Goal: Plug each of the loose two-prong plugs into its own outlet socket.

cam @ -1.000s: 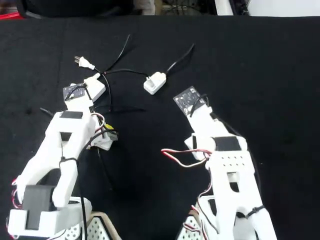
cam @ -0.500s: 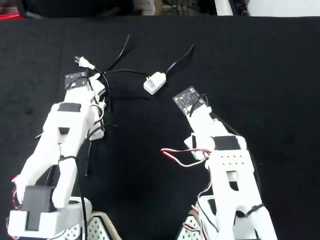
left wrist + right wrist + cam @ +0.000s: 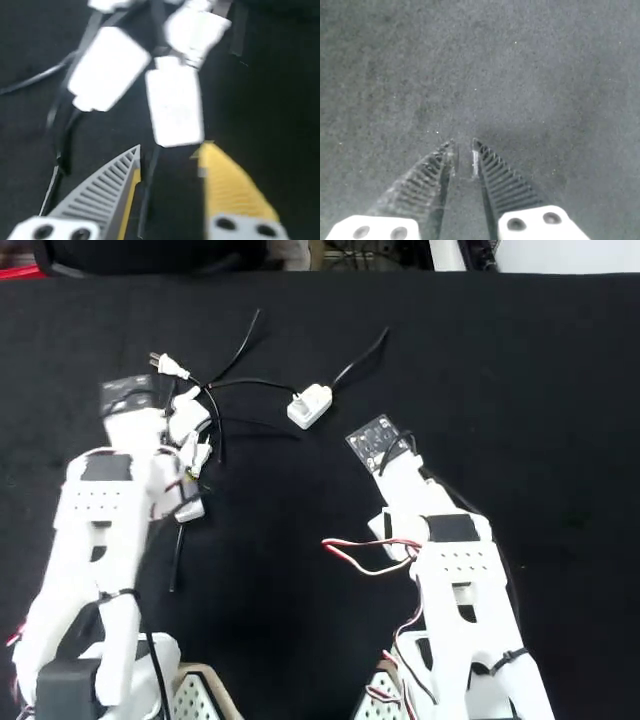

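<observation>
White connector [image 3: 175, 107] lies just ahead of the left gripper [image 3: 171, 147], jaws wide; the right gripper [image 3: 462, 145] is nearly closed, empty.

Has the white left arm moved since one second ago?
Yes. The left arm has swung sideways, farther from the white rectangular block on its black cable, which stayed put.
</observation>
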{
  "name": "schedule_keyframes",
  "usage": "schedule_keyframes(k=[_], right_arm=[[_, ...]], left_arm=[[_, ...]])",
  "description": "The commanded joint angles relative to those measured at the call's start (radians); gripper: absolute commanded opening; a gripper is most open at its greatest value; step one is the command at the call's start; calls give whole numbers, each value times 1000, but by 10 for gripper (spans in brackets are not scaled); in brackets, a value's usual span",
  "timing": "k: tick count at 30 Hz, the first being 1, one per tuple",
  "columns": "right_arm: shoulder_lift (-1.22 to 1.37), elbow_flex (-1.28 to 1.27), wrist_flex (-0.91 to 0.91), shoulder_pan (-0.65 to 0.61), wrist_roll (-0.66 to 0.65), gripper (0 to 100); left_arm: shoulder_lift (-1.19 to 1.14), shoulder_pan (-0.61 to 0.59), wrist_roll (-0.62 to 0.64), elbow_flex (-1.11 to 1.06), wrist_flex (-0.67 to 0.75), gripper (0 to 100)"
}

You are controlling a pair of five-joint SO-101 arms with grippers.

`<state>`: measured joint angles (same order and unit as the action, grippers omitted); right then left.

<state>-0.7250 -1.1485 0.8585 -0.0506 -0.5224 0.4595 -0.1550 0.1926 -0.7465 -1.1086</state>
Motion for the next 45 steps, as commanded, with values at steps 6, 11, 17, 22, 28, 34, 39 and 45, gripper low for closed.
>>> schedule_keyframes(k=[6, 11, 17, 22, 28, 34, 39, 45], right_arm=[[1, 4, -20, 9, 2, 53], [1, 4, -18, 9, 0, 53], [1, 4, -20, 9, -2, 53], [-1, 4, -20, 9, -2, 53], [-1, 4, -21, 9, -2, 53], [1, 4, -21, 9, -3, 53], [1, 2, -21, 9, -3, 53], [1, 2, -23, 9, -3, 53]], left_arm=[[31, 35, 112, -143, 232, 289], [31, 64, 133, -199, 261, 288], [-5, 36, 133, -240, 322, 251], [-110, 41, 129, -202, 381, 174], [-135, 42, 127, -162, 377, 170], [-71, 62, 71, -70, 181, 170], [110, 142, -6, -24, -12, 170], [255, 231, -78, -25, -60, 170]])
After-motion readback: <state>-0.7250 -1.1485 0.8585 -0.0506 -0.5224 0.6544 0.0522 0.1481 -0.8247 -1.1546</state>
